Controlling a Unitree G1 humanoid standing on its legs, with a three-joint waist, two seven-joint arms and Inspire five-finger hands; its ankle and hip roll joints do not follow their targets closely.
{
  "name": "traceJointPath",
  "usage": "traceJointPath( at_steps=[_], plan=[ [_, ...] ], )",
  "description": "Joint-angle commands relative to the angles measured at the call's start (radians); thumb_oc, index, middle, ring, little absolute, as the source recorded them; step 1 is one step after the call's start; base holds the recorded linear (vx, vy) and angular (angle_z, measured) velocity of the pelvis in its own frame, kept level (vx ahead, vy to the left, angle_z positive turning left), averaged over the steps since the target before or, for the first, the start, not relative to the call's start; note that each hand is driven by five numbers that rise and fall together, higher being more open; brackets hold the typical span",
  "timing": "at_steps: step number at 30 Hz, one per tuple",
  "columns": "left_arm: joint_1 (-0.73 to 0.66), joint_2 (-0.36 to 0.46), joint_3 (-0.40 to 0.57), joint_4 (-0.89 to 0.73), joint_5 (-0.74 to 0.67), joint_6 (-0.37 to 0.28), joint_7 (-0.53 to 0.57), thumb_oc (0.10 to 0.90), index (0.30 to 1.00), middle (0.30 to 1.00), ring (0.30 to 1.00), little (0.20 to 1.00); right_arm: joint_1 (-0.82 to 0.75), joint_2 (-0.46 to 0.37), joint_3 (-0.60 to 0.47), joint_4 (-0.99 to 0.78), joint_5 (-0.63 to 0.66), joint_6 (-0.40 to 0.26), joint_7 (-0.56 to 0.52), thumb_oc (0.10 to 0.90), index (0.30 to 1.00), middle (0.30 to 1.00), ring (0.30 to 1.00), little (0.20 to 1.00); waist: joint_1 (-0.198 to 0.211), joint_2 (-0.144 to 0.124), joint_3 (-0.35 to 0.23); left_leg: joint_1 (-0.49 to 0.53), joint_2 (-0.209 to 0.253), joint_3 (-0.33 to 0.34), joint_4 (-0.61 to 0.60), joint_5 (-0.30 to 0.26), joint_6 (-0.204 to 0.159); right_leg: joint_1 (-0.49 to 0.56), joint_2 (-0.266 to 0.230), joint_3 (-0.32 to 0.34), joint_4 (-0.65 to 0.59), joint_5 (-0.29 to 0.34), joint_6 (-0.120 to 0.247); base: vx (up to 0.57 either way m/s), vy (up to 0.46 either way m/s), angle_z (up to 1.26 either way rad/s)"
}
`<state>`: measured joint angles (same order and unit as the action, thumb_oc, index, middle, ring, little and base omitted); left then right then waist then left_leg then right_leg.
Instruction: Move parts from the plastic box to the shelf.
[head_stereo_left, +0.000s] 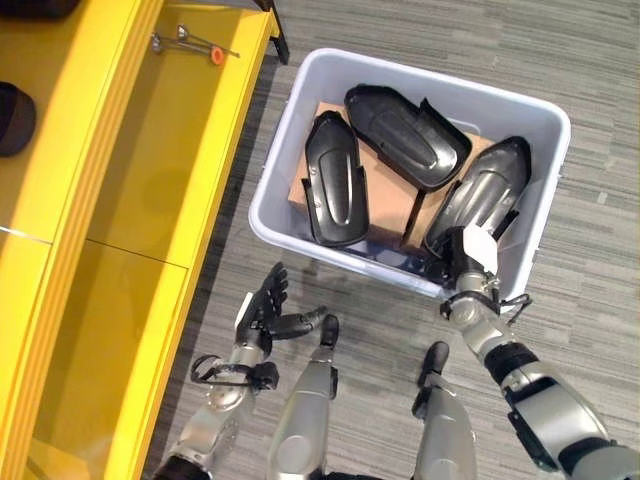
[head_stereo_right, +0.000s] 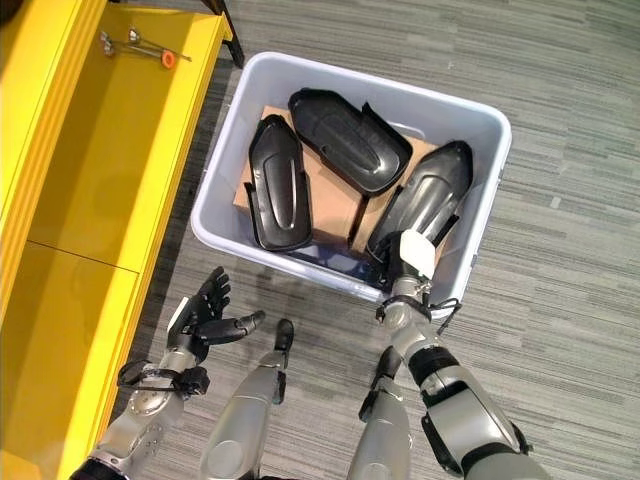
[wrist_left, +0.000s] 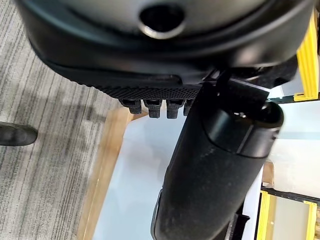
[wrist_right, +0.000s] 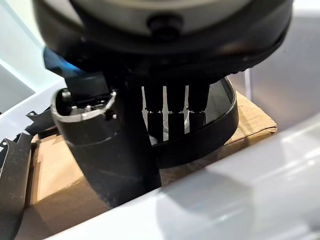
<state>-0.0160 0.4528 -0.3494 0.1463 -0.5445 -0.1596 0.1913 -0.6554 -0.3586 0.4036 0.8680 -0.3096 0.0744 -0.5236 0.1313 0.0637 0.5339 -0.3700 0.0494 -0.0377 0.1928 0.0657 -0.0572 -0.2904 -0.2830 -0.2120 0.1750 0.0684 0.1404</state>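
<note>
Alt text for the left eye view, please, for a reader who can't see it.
The robot's right hand reaches into a pale plastic box on grey carpet, at the rightmost of three black moulded parts lying on cardboard. Its left hand hangs open above the floor beside a yellow shelf holding small metal tools.

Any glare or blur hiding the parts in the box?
Left eye view: soft highlights on the three black parts, edges still clear. Right wrist view: the right hand looms dark, blurred and close, covering much of the nearest part.
</note>
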Motion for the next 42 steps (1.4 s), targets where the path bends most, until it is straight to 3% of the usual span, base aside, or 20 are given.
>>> traceJointPath(
  at_steps=[1,13,20,33,42],
  plan=[
    [0.041,0.028,0.025,-0.105,-0.005,-0.074,0.009,0.900,1.000,1.000,1.000,1.000,0.060,-0.035,-0.017,-0.099,-0.017,-0.018,-0.037,0.400,0.300,0.300,0.300,0.300,-0.022,-0.018,-0.068,0.050,0.053,0.032,-0.045,-0.025,0.007,0.062,-0.028,0.011,0.026,-0.040,0.015,0.02,-0.035,-0.02],
    [0.065,0.013,0.051,-0.089,-0.005,-0.059,-0.007,0.900,1.000,1.000,1.000,1.000,0.133,-0.095,-0.082,-0.304,-0.070,-0.017,-0.044,0.400,0.300,0.300,0.300,0.300,-0.047,-0.049,-0.154,0.158,0.080,0.056,-0.153,0.013,-0.004,0.149,-0.002,0.002,-0.073,-0.018,0.023,0.03,-0.027,-0.06],
    [0.099,-0.006,0.096,-0.063,0.023,-0.042,-0.038,0.900,1.000,1.000,1.000,1.000,0.194,-0.188,-0.127,-0.524,-0.212,-0.042,-0.004,0.400,0.300,0.300,0.300,0.300,-0.074,-0.081,-0.249,0.252,0.103,0.084,-0.225,0.026,-0.013,0.217,0.021,0.008,-0.115,-0.018,0.030,0.07,-0.038,-0.10],
    [0.142,-0.045,0.144,-0.021,0.069,-0.019,-0.074,0.900,1.000,1.000,1.000,1.000,0.288,-0.275,-0.196,-0.769,-0.294,-0.109,0.066,0.400,0.300,0.300,0.300,0.300,-0.100,-0.092,-0.376,0.361,0.136,0.119,-0.276,0.024,-0.030,0.299,0.053,0.025,-0.164,-0.026,0.030,0.07,-0.025,-0.09],
    [0.156,-0.062,0.171,-0.010,0.087,-0.013,-0.072,0.900,1.000,1.000,1.000,1.000,0.315,-0.285,-0.198,-0.858,-0.283,-0.143,0.109,0.400,0.300,0.300,0.300,0.300,-0.111,-0.086,-0.410,0.407,0.161,0.137,-0.274,0.022,-0.036,0.313,0.072,0.049,-0.124,-0.066,0.018,0.02,-0.044,-0.09]
  ],
)
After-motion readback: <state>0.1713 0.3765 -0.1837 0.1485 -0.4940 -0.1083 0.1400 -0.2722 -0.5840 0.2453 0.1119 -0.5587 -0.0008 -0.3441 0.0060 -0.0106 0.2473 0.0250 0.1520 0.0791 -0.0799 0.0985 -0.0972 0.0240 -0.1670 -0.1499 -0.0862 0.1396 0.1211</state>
